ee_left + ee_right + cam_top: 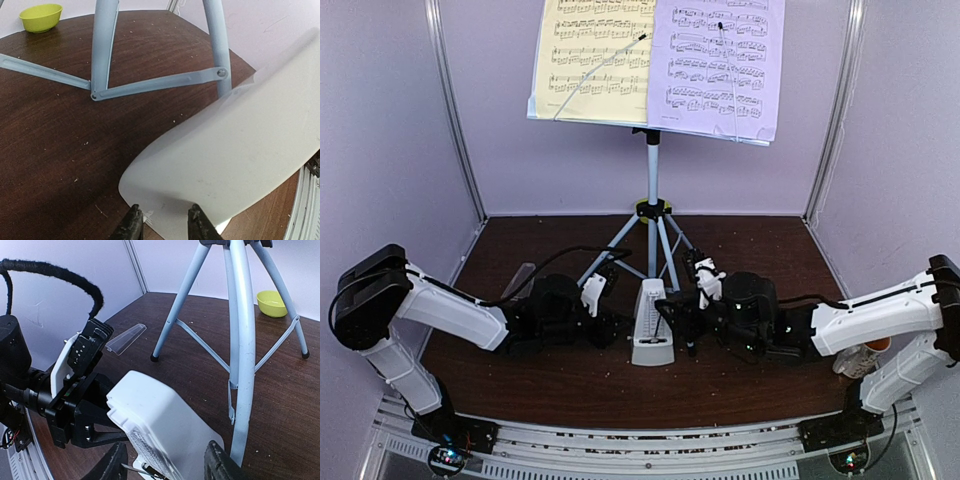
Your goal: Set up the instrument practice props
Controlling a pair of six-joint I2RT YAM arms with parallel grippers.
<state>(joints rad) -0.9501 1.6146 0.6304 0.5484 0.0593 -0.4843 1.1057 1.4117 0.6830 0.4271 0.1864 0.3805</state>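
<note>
On surface (520, 385), before tripod (653, 215): metronome (652, 325), likely light, rigid, slick. Left end effector (166, 225) is opening at its body; right end effector (165, 465) is straddling it, jaws apart. Low grip looking safest.

The yellow sheet (590, 60) and lilac sheet (720, 62) ran off the top edge — the metronome (225, 160), close up, was blurred and cropped.

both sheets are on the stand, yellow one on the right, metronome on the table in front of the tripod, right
One slip: the top external view shows the yellow sheet on the left of the stand, the lilac sheet on the right. The metronome is on the table in front of the tripod.
</note>
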